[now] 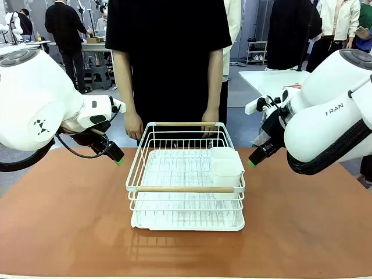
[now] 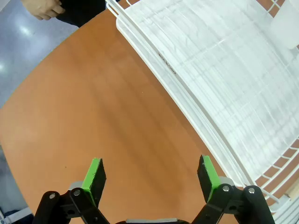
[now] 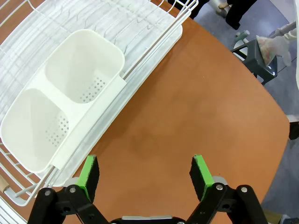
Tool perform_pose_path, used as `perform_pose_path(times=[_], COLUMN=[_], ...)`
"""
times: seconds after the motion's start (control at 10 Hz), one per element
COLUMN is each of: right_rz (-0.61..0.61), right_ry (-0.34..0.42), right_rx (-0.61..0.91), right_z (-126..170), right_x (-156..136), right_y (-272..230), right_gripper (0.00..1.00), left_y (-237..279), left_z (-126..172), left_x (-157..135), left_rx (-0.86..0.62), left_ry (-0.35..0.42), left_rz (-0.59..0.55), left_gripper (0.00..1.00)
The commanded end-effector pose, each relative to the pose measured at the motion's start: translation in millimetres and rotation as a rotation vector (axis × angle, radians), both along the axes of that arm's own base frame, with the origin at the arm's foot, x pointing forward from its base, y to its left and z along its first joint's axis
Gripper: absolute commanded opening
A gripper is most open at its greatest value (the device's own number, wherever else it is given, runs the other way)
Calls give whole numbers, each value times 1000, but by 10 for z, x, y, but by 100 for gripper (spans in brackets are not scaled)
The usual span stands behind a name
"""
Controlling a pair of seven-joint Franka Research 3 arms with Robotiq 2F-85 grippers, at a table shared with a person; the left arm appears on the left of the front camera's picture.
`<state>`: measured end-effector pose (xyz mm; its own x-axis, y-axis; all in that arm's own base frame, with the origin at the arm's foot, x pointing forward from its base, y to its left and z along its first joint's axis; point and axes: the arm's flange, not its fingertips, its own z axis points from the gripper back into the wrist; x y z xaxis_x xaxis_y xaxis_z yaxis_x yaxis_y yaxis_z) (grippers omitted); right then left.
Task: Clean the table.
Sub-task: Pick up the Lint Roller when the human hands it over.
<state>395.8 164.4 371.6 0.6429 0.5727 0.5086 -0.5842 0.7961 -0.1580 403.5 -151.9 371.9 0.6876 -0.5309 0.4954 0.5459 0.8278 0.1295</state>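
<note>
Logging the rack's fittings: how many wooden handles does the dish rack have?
2. The near handle spans the dish rack's side facing the robot; the far handle spans the side by the person.

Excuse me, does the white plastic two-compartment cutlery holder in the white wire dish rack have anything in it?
No, both compartments of the white plastic cutlery holder show bare perforated bottoms.

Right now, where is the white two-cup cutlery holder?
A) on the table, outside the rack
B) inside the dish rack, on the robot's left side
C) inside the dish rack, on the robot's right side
C: in the front view the cutlery holder hangs inside the dish rack, at its right wall.
</note>
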Motion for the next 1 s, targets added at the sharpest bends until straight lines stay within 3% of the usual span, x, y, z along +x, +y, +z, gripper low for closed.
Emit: perform_pose_path(times=[0.0, 0.8, 0.9], right_rz=[0, 0, -11], right_ry=[0, 0, 36], right_rx=[1, 0, 158], right_z=[0, 0, 387], right_x=[-1, 0, 106], right_y=[2, -1, -111], right_gripper=[100, 100, 100], left_y=[4, 0, 13], left_z=[0, 0, 338], left_x=[1, 0, 121], left_rx=[0, 0, -48], left_ry=[0, 0, 64], left_rz=[1, 0, 13], left_gripper=[100, 100, 100])
